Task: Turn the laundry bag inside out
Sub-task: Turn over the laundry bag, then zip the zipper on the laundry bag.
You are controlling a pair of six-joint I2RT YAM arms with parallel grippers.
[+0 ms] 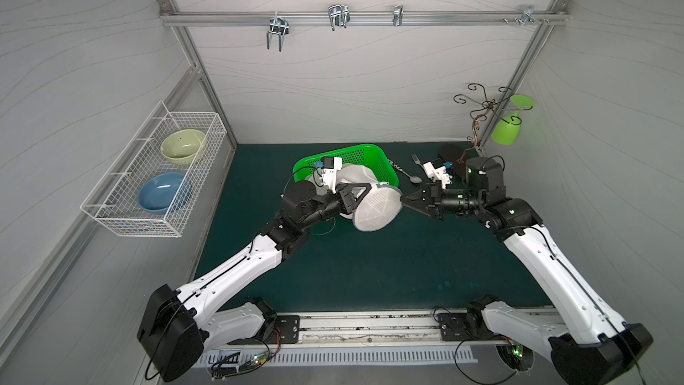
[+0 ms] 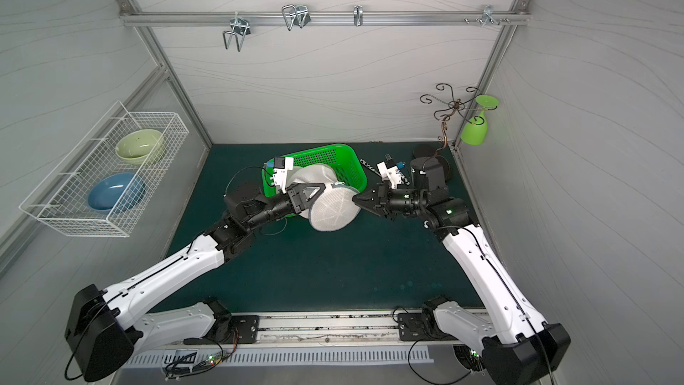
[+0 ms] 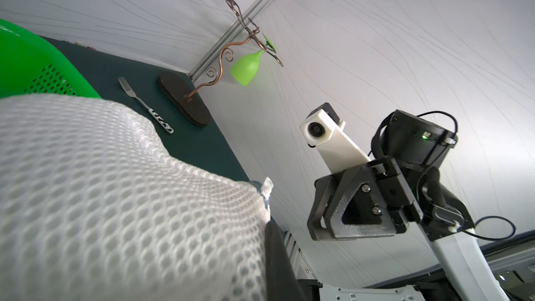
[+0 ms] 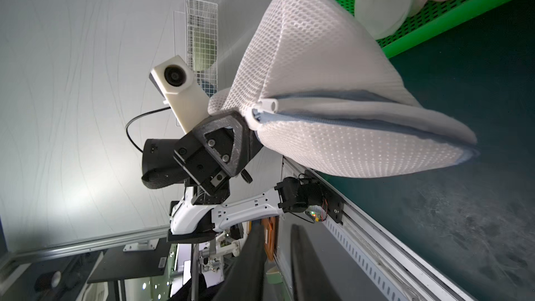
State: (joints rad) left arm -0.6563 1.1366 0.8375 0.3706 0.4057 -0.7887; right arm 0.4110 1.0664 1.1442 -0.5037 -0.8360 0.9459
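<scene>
White wire makes the rack (image 1: 155, 175) on the left wall, with a pale green bowl (image 1: 183, 144) and a blue bowl (image 1: 164, 192) in it, none of it part of the job. Next along, the left gripper (image 1: 366, 190) is clenched on the laundry bag (image 1: 377, 209). The right wrist view shows its jaws pinching the white mesh at the end of the zip (image 4: 333, 102), beside the pull. The bag hangs in the air over the middle of the dark table (image 1: 333, 272), clear of it. It is just in front of the green basket (image 1: 351, 151), which stands toward the back edge. Another pale mesh piece (image 4: 382, 4) lies in the basket. Whether the zip is undone I cannot tell.

To the right of the bag, the right gripper (image 1: 407, 201) points at its rim, tip just beside the blue-edged seam in both top views. Its fingers (image 4: 249, 262) show a narrow gap with nothing in it, so it holds nothing. Beyond it, near the back right corner, lie a fork (image 1: 415, 159) and a spoon (image 1: 413, 178). A curly metal stand (image 1: 477, 120) there carries a green glass (image 1: 505, 131).

My reading is that the bag is held up and presented, with the turning not yet begun. The next move calls for the right gripper to find the mouth. It could take one lip, or push in to catch the far lining, and then draw it out against the left gripper's hold. A slip on the loose mesh is the risk.
</scene>
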